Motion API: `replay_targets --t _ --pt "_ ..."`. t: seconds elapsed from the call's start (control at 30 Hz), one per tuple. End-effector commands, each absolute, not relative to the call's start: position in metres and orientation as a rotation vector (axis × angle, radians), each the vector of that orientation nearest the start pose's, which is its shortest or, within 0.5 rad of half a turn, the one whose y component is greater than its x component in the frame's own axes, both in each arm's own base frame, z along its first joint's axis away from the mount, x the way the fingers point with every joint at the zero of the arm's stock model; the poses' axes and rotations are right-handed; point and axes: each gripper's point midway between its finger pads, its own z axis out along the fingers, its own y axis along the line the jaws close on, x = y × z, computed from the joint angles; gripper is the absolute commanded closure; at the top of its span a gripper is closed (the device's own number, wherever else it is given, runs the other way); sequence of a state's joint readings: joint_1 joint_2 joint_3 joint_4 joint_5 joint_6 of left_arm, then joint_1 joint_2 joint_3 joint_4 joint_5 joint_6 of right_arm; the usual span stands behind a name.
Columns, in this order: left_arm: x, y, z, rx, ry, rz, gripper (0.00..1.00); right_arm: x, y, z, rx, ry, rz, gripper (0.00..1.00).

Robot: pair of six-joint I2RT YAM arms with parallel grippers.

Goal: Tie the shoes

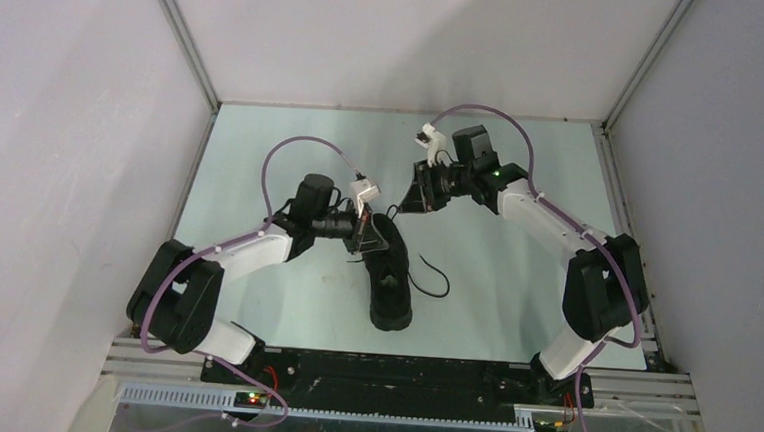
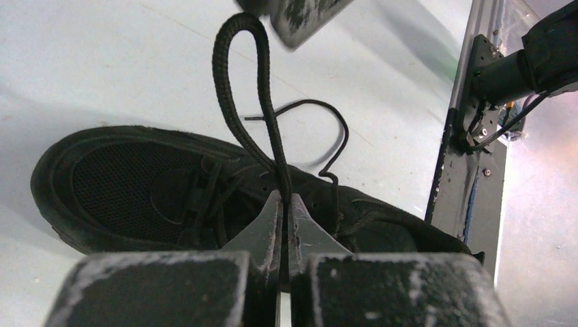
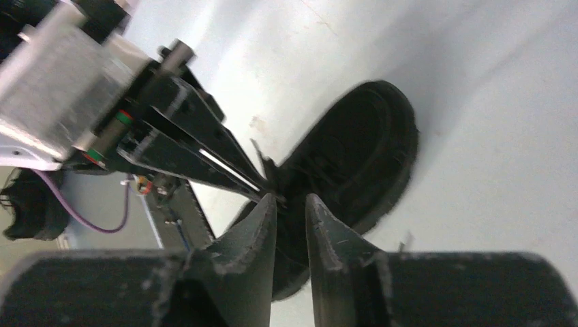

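A single black shoe (image 1: pixel 392 282) lies on the pale table (image 1: pixel 262 149), toe away from the arm bases. My left gripper (image 1: pixel 364 233) is at its lacing, shut on a lace loop (image 2: pixel 240 20) that stands up from the pinched fingertips (image 2: pixel 286 199). The shoe's mesh toe (image 2: pixel 129 180) shows behind the jaws. A thin free lace end (image 2: pixel 310 102) curls over the table beside the shoe (image 1: pixel 436 277). My right gripper (image 1: pixel 414 198) hovers just beyond the shoe's far end. Its jaws (image 3: pixel 290 201) stand slightly apart with nothing between them, pointing at the shoe (image 3: pixel 371 136) and the left gripper (image 3: pixel 191 139).
White walls with aluminium corner rails enclose the table on three sides. A metal frame rail (image 2: pixel 470 170) and the right arm's base run along the near edge. Purple cables (image 1: pixel 307 143) arch over both wrists.
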State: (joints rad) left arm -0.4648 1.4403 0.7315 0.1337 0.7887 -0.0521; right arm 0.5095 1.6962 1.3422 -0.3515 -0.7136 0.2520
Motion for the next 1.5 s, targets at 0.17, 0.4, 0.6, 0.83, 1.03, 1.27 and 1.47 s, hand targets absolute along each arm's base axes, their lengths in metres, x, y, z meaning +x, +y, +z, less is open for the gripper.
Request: replay_targets --t 0.17,0.4,0.6,0.83,1.03,1.27,1.47 --pt "0.277 -0.263 0.119 0.774 1.989 -1.056 1.00 0.326 0.222 0.129 -0.948 2.326 0.669 0.57" --pt "0.284 -0.263 0.115 0.713 2.029 -1.042 1.00 0.290 0.203 0.054 -1.208 2.545 0.364 0.59" --pt "0.282 -0.262 0.115 0.712 2.035 -1.040 1.00 0.284 0.211 0.028 -1.143 2.641 0.278 0.61" --pt "0.284 -0.262 0.114 0.707 2.041 -1.039 1.00 0.283 0.237 0.025 -1.225 2.527 0.230 0.61" --pt "0.284 -0.260 0.114 0.698 2.047 -1.034 1.00 0.285 0.255 0.027 -1.193 2.491 0.360 0.62" --pt "0.285 -0.260 0.115 0.693 2.047 -1.029 1.00 0.288 0.266 0.017 -1.162 2.475 0.389 0.64" --pt "0.286 -0.258 0.115 0.690 2.046 -1.024 1.00 0.283 0.267 0.004 -1.157 2.507 0.313 0.77"
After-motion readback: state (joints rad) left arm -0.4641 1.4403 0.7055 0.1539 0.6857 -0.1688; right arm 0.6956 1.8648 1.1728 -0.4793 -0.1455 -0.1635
